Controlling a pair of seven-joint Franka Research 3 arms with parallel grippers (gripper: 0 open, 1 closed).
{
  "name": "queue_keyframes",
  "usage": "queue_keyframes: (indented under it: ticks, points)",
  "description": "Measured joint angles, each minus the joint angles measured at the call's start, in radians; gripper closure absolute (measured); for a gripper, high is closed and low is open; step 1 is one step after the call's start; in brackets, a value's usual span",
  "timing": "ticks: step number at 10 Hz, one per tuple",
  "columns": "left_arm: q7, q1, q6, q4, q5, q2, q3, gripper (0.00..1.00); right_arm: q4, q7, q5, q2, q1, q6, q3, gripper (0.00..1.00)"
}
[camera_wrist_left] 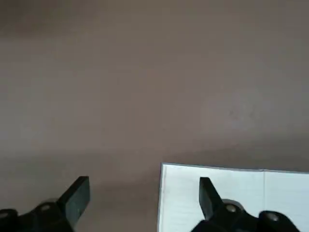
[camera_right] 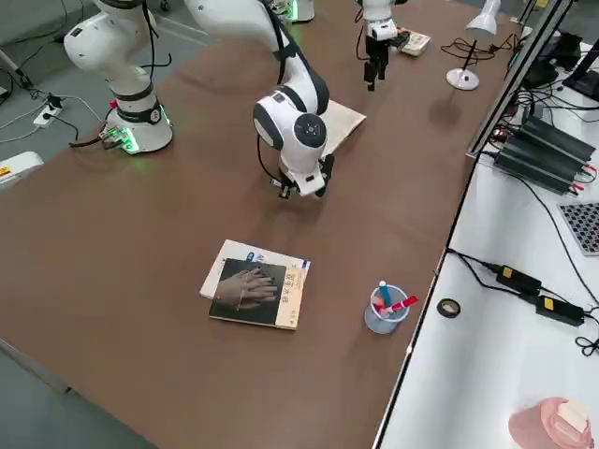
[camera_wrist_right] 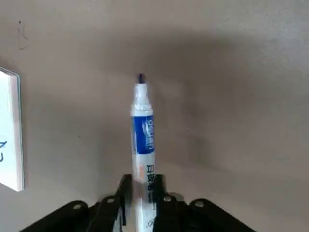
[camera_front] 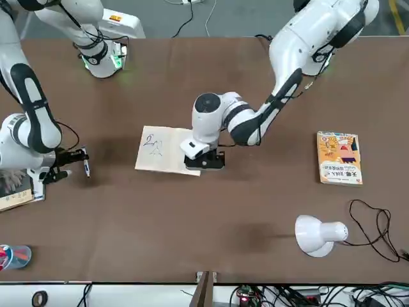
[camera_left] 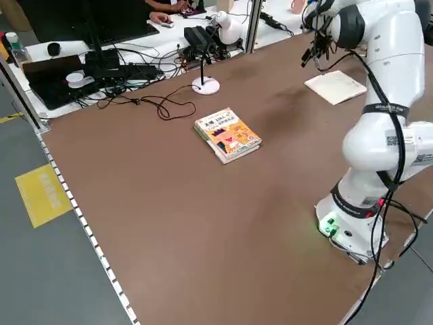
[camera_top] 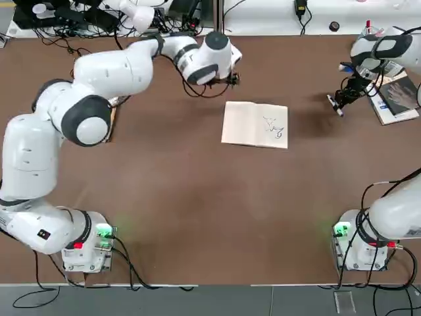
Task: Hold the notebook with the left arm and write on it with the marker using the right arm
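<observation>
The slim white blue-labelled marker [camera_wrist_right: 143,140] sits gripped in the right end effector [camera_top: 338,103], beside the open cream-paged notebook [camera_top: 255,124]; the left end effector [camera_wrist_left: 145,200] hangs open over the notebook's edge.

Even, bright overhead light falls on the matte brown table [camera_top: 197,197], casting only soft, diffuse shadows beneath the glossy white robot arms, while the left wrist view is hazy and slightly defocused.

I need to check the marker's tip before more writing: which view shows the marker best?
The right wrist view: the marker fills the frame, tip bare, clamped in the right gripper. Top and front views show it only as a tiny sliver beside the notebook; the right side view barely shows it, and the other views not at all.
</observation>
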State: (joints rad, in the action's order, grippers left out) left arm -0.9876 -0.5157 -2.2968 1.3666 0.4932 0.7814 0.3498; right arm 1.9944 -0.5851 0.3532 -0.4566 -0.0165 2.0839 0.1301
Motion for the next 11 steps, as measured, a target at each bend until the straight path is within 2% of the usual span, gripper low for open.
queue_keyframes:
  ticks: [5, 6, 7, 11]
  points:
    - [0.054, 0.017, 0.007, 0.000, -0.033, -0.044, 0.001, 0.00, -0.001, -0.032, -0.001, -0.002, 0.000, 0.000, 0.014, 0.25]
    - [0.069, 0.021, 0.008, 0.000, -0.041, -0.052, 0.001, 0.00, -0.001, -0.036, -0.001, -0.002, 0.000, 0.000, 0.018, 0.11]
    - [0.085, 0.029, 0.010, -0.001, -0.049, -0.061, 0.001, 0.00, -0.002, -0.040, -0.001, -0.002, 0.000, 0.000, 0.022, 0.07]
    - [0.167, 0.063, 0.028, -0.001, -0.086, -0.100, 0.001, 0.00, -0.009, -0.050, -0.001, -0.003, 0.000, 0.008, 0.027, 0.06]
